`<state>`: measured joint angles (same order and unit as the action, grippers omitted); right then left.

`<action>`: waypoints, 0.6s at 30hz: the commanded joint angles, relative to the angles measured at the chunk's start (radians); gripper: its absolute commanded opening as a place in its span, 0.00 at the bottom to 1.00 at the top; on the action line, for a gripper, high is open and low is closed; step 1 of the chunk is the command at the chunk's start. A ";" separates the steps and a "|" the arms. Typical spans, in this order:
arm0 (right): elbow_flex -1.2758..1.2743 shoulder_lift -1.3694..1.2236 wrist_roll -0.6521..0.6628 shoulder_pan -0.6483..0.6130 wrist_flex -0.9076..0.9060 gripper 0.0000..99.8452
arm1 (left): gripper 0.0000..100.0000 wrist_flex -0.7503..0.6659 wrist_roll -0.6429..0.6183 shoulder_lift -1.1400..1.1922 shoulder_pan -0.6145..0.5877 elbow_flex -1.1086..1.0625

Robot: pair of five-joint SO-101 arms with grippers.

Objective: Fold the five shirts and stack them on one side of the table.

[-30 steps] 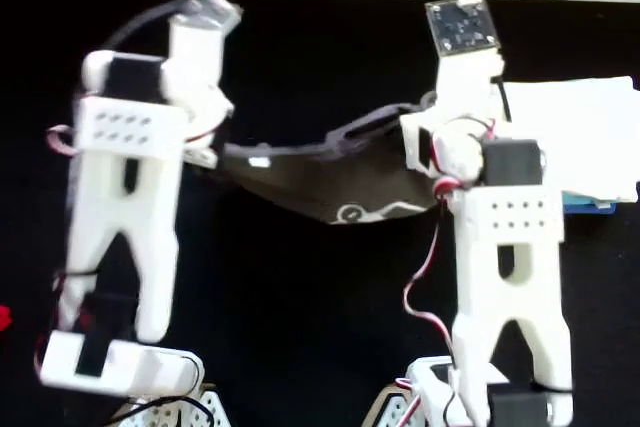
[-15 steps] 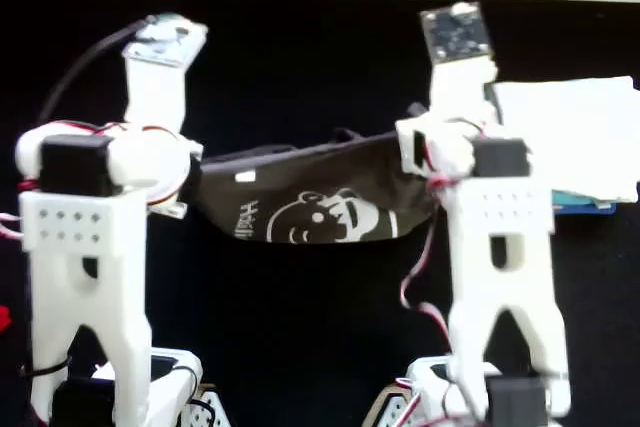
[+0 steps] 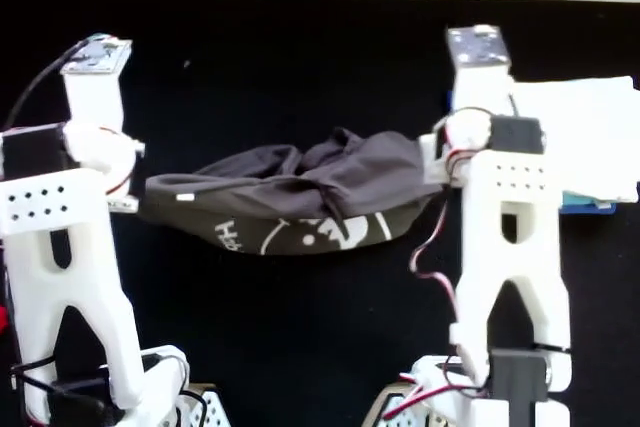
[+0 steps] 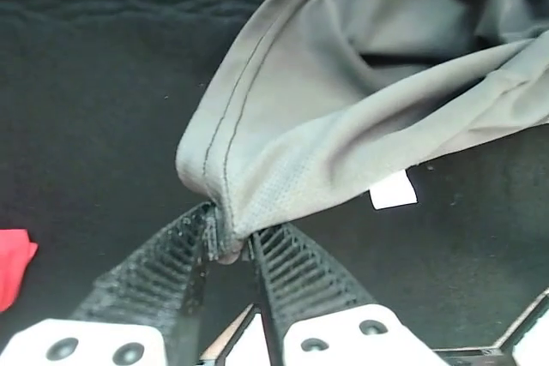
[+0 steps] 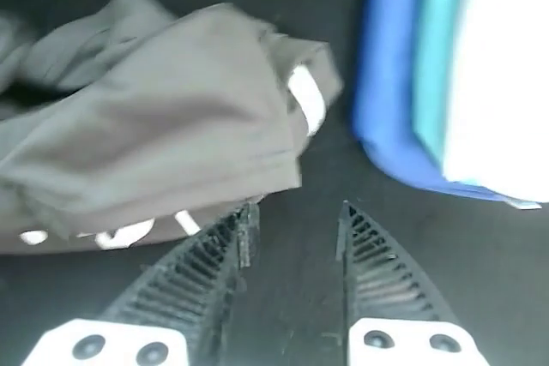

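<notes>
A dark grey shirt [image 3: 300, 197] with a white print lies bunched on the black table [image 3: 300, 57] between the two arms. My left gripper [image 4: 230, 233] is shut on a seamed edge of this grey shirt [image 4: 343, 126], at the shirt's left end [image 3: 150, 192] in the high view. My right gripper [image 5: 296, 212] stands open just beside the shirt's other end [image 5: 171, 135], nothing between its fingers. A stack of folded shirts [image 3: 575, 137] sits at the table's right: white on top [image 5: 506, 66], teal [image 5: 437, 49] and blue [image 5: 386, 66] beneath.
A red piece of cloth [image 4: 13, 263] lies near the table's front left edge [image 3: 3, 319]. The right arm's body [image 3: 510, 237] stands close to the stack. Bare black table extends behind and in front of the grey shirt.
The shirt was held stretched and lifted between both grippers; now the right gripper has let go and the shirt has slumped into a bunch. The left arm has swung further left, still holding it.
</notes>
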<state>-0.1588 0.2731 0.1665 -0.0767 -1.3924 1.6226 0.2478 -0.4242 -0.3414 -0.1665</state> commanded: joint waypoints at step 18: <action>-0.104 -0.305 0.009 0.004 0.329 0.15 | 0.01 -0.011 0.015 -0.002 -0.022 -0.077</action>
<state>-0.2923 -0.0230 0.1665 -0.0936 -1.0764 1.6226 0.2570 -0.4242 -0.3567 -0.2493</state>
